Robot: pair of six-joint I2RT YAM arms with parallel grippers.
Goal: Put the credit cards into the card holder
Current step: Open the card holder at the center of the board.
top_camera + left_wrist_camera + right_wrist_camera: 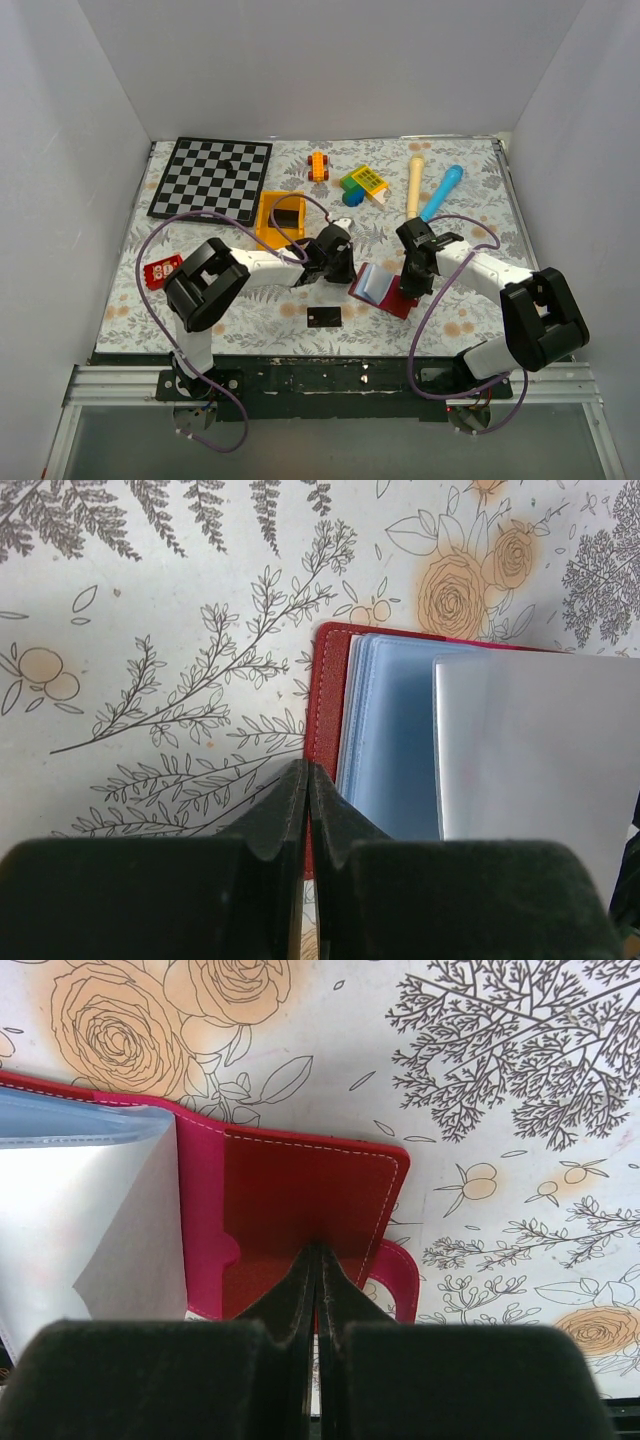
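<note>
Open holder (381, 286) lay slantwise between left gripper (305, 772) closed on its edge and closed right gripper (318, 1256) over its cover; card (323, 317) apart.

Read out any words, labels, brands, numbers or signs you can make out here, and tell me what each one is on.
No text here is legible.
Tiny pale marks on the black credit card: too small to read.
White marks on the red packet near the table's left edge: too blurred to read.
The open card holder: no print visible on its cover or pockets in either wrist view.
</note>
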